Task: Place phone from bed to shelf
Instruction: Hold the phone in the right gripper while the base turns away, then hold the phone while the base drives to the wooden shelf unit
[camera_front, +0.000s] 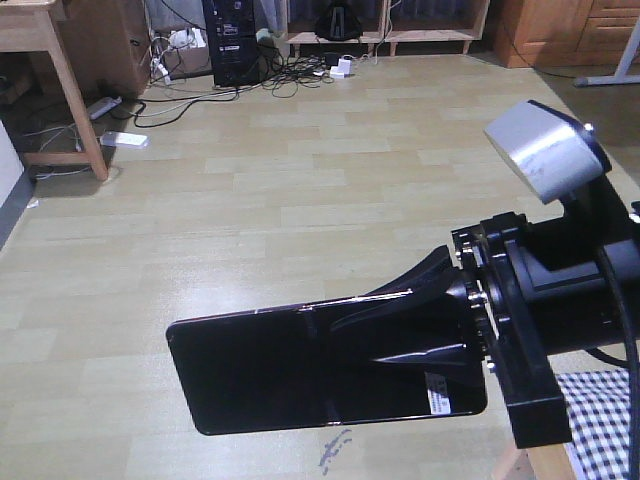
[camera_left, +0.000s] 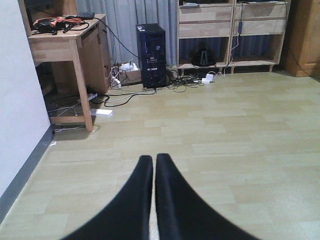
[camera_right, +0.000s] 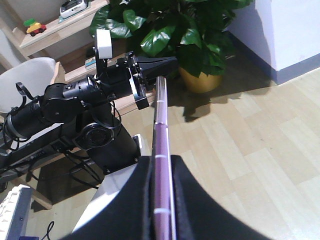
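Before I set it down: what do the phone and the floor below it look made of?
Phone: glossy black face, likely glass, since it shows reflections and bright glints along its rim. Its edge, seen between the fingers of the right gripper, looks like pinkish metal with a satin sheen. Floor: pale wood-look planks with visible seams and a soft shine, probably laminate or vinyl.

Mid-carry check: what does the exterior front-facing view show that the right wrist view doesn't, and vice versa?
Front only: the slim glossy black phone's flat face with its white sticker, and a corner of checked gingham bed. Right wrist only: the phone's pinkish edge, a leafy potted plant, the left arm. Both: right fingers clamped on the phone.
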